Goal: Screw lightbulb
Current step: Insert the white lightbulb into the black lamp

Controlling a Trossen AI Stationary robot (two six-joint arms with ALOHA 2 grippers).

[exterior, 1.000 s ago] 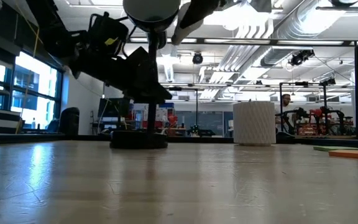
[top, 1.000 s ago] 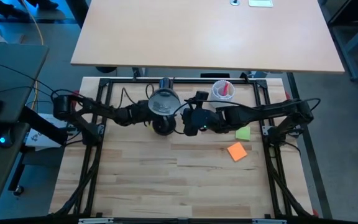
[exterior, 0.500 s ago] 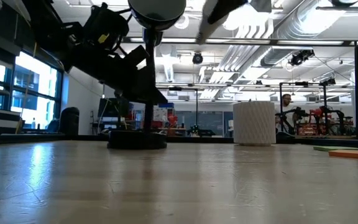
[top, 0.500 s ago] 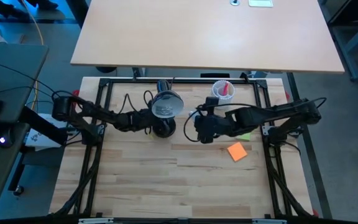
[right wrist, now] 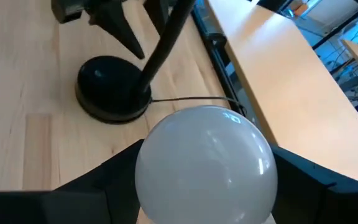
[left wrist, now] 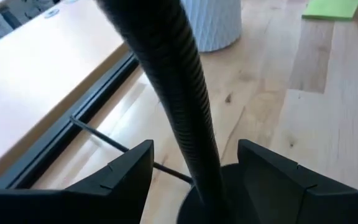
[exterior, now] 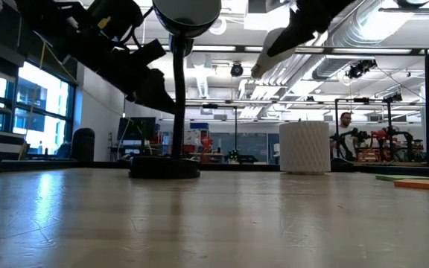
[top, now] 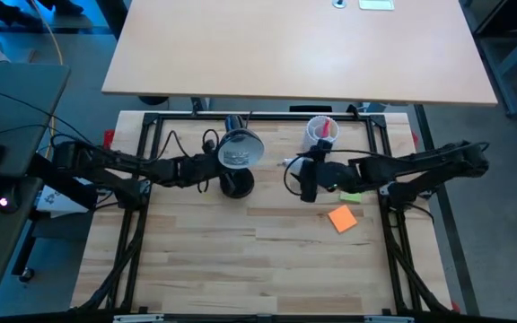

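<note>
A black desk lamp stands at the table's far middle on its round base [top: 238, 185], with a ribbed neck [left wrist: 179, 93] and its head [top: 240, 151] turned up. My left gripper [top: 206, 170] is open just left of the neck. In the left wrist view, the neck shows between the fingers [left wrist: 123, 174] with a gap on each side. My right gripper [top: 303, 182] hangs to the right of the lamp head, shut on the white lightbulb [right wrist: 204, 165]. The bulb's screw base points left, toward the lamp. My right gripper pinches the lightbulb's round white globe by two opposite sides [right wrist: 151, 183] between its two fingers [right wrist: 107, 186]. It comes from the table's right side, slanting downward. The bulb is lifted clear of the table, off to the right of the lamp head.
A white ribbed cup [top: 319, 131] holding a red item stands behind my right gripper near the far edge. A green note [top: 352, 193] and an orange note [top: 341, 218] lie right of centre. The lamp's cord [right wrist: 191, 99] runs off from its base. The near half of the table is bare wood.
My right gripper has carried the lightbulb away from the lamp head, toward the table's right edge and downward, rolling a little. My left gripper has drawn back from the lamp's neck toward the left edge, risen slightly and rolled. The lamp stays standing.
</note>
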